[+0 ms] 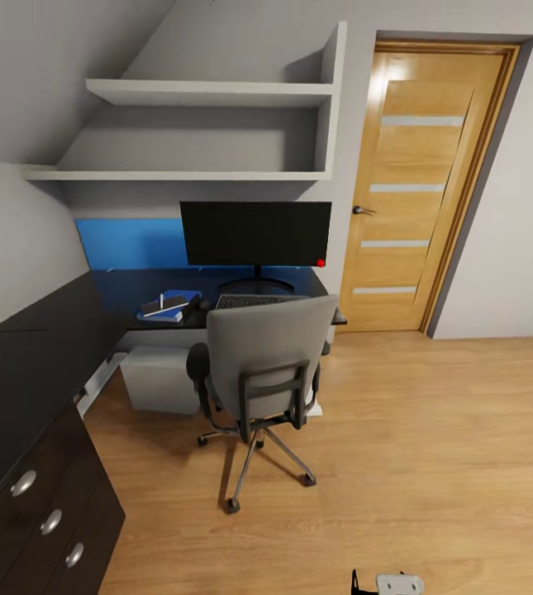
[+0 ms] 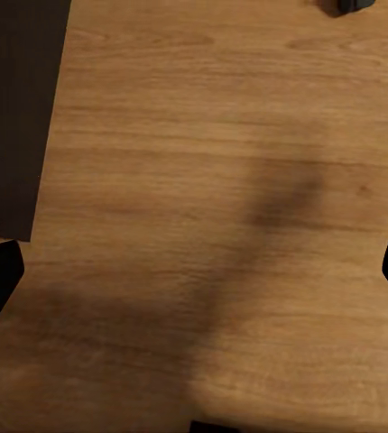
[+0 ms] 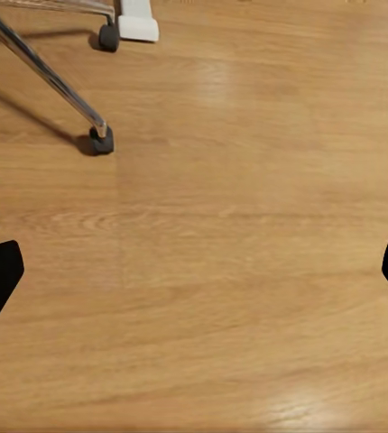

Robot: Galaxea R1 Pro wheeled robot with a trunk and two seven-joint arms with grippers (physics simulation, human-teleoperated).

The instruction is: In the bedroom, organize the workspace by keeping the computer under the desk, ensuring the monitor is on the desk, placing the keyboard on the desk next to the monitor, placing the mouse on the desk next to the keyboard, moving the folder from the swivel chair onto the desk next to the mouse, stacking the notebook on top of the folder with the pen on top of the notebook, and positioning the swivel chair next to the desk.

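In the head view the black monitor (image 1: pixel 255 234) stands on the black desk (image 1: pixel 126 289), in front of its blue back panel. The keyboard (image 1: pixel 245 301) lies before it, partly hidden by the back of the grey swivel chair (image 1: pixel 268 355), which is pushed up to the desk. To the keyboard's left lies the blue folder (image 1: pixel 157 314) with the dark notebook (image 1: pixel 182 299) and the white pen (image 1: pixel 169 306) on it. A small dark mouse (image 1: pixel 206 305) seems to sit between them. The pale computer (image 1: pixel 161 378) is under the desk. My left gripper (image 2: pixel 194 280) and right gripper (image 3: pixel 194 280) are open over bare floor.
A black drawer cabinet (image 1: pixel 43 512) stands close at the left, with its dark side (image 2: pixel 13 108) beside my left gripper. The chair's metal leg and castor (image 3: pixel 99 140) lie near my right gripper. A wooden door (image 1: pixel 419 186) is at the right, shelves (image 1: pixel 208 92) above the desk.
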